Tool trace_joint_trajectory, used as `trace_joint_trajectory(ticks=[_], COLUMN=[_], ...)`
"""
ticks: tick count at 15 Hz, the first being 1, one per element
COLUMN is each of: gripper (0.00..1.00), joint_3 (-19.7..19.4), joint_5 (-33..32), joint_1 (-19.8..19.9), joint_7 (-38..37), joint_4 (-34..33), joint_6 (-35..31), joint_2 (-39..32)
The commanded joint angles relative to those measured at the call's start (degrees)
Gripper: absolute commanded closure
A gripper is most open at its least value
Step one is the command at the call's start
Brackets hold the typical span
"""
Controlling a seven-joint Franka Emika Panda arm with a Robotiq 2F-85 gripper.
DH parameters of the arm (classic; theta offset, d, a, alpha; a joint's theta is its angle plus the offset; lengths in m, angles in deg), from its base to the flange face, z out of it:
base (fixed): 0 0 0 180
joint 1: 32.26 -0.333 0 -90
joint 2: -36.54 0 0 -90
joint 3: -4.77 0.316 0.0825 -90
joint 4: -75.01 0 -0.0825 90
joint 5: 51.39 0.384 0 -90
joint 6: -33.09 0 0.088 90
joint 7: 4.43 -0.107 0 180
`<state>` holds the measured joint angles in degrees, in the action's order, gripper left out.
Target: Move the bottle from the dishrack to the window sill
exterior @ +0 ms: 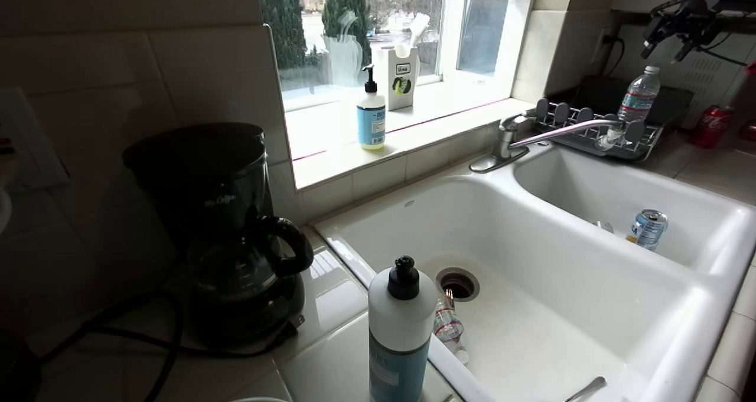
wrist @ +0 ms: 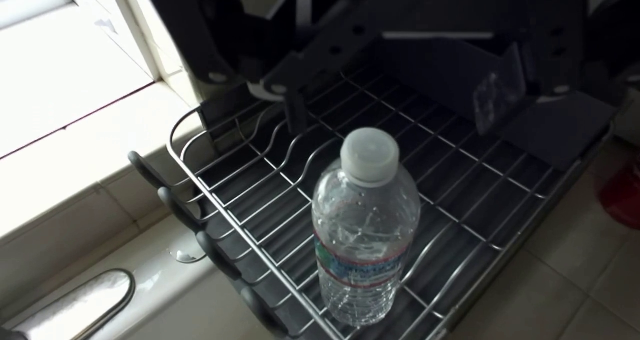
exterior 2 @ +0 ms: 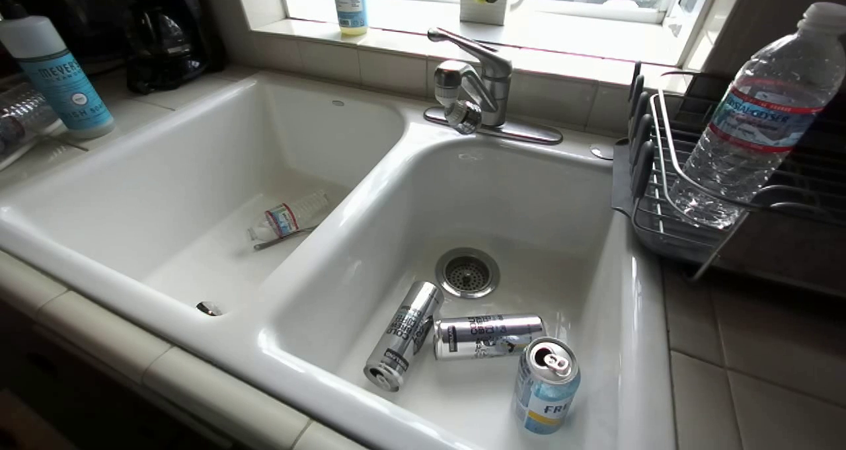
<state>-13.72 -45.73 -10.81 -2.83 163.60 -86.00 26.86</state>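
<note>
Clear plastic bottle (wrist: 367, 230) stands in dishrack (wrist: 250, 237) — gripper (exterior: 662, 54) above, jaws spread apart.

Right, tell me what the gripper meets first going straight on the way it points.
Probably the cap on the bottle in the dish rack; the open gripper points down towards it. Depth is unclear, so it might slip past to the rack.

The black gripper (exterior: 662, 54) hangs in the upper right corner of an exterior view, its fingertips (exterior: 648, 48) pointing downward and slightly to that view's left. Its two fingers (wrist: 296, 113) stand well apart, with a wide gap between them. In the wrist view they jut from the top beneath dark linkages (wrist: 325, 50), one showing a glossy inner pad (wrist: 497, 95).
</note>
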Motion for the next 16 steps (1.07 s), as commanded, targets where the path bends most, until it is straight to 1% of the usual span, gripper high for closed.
trace_joint_trajectory(ticks=[1,6,8,9,13,14,15,16], gripper=[0.16,0.16,0.18,0.18,0.24,0.23,0.25,0.24], joint_3=[0.12,0.2,0.27,0.34,0.36,0.35,0.37,0.37], joint_5=[-2.02,-4.78,-5.87,-6.19,-6.61,-6.68,-6.62,-6.69], joint_1=[-1.07,-2.0,-2.29,-2.41,-2.66,-2.69,-2.72,-2.72], joint_7=[-1.5,-1.93,-2.11,-2.16,-2.26,-2.27,-2.24,-2.34], joint_4=[8.42,14.68,16.34,17.1,18.4,18.4,18.35,18.21], joint_6=[-7.96,-13.32,-14.36,-14.87,-15.69,-15.8,-15.9,-15.96], joint_2=[4.95,7.8,8.68,8.97,9.48,9.42,9.31,9.16])
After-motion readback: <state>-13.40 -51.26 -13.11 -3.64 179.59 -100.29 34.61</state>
